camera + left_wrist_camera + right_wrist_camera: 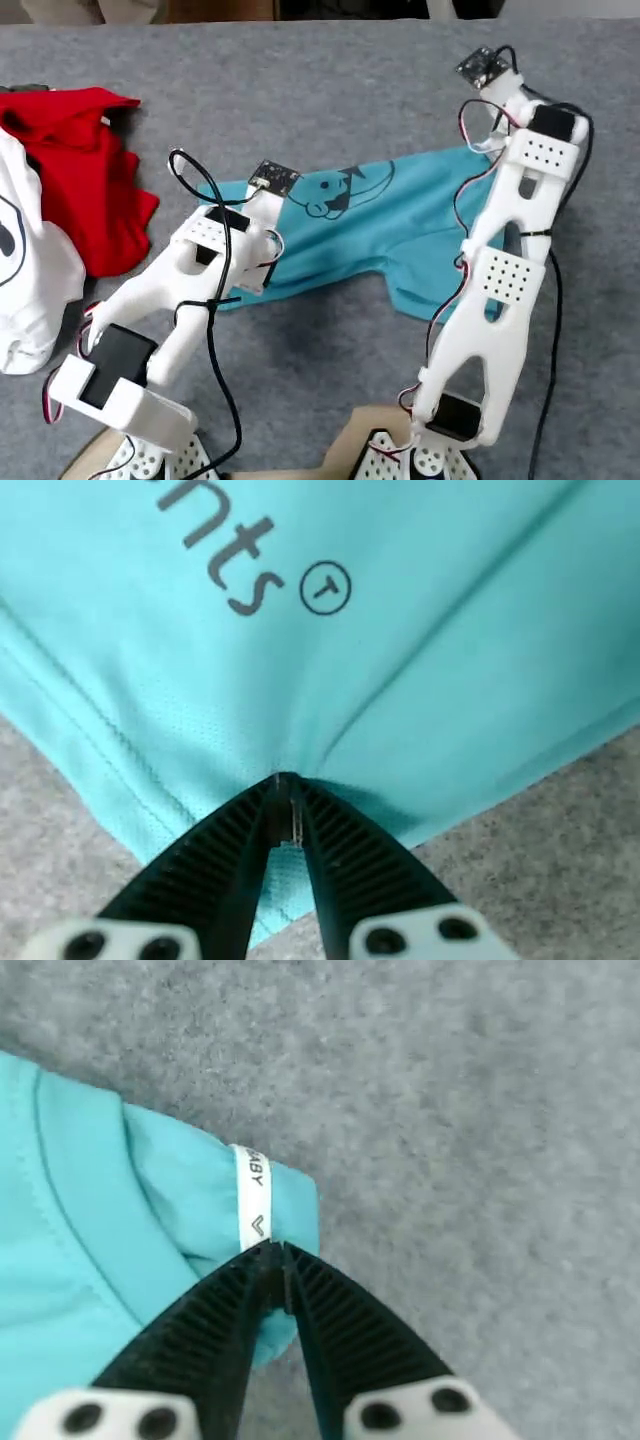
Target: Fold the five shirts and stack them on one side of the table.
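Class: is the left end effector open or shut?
Shut on the turquoise shirt; left end effector tips meet, fabric puckering there.

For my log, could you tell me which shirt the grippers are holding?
The turquoise shirt: left gripper and right gripper pinch it; red shirt and white shirt lie aside.

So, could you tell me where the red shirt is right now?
In the high view the red shirt lies crumpled at the far left of the table, against the white shirt, apart from the teal shirt in the middle.
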Available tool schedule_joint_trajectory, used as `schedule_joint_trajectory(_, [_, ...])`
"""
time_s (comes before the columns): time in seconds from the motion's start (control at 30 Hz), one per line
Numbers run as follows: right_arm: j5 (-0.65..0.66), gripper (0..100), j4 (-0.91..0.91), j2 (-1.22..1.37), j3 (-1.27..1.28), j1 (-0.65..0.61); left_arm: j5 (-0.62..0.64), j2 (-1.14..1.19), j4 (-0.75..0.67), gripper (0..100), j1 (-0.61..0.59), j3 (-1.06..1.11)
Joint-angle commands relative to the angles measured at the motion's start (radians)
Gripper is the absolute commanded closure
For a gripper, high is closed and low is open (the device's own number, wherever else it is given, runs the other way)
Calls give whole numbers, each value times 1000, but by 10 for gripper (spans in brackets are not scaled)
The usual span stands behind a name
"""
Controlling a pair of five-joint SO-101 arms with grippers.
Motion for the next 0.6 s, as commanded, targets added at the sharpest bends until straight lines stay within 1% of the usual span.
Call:
schedule_joint_trajectory(0.0, [15, 994, 114, -28, -127, -2, -8, -31, -6, 981, -8, 2])
schedule_joint_trajectory(0.07, [23, 994, 170, -68, -111, -19, -8, -33, 5, 981, 8, -20])
schedule_joint_trajectory(0.23, [17, 994, 259, -125, -122, -19, -8, -87, 160, 981, 26, -149])
schedule_joint_trajectory(0.33, [-28, 994, 264, -170, -122, 7, -11, -163, 235, 981, 17, -204])
schedule_joint_trajectory(0.43, [-44, 994, 264, -232, -114, 19, -49, -249, 302, 981, 25, -219])
schedule_joint_trajectory(0.57, [-100, 994, 265, -311, -113, 21, -57, -343, 334, 981, 17, -196])
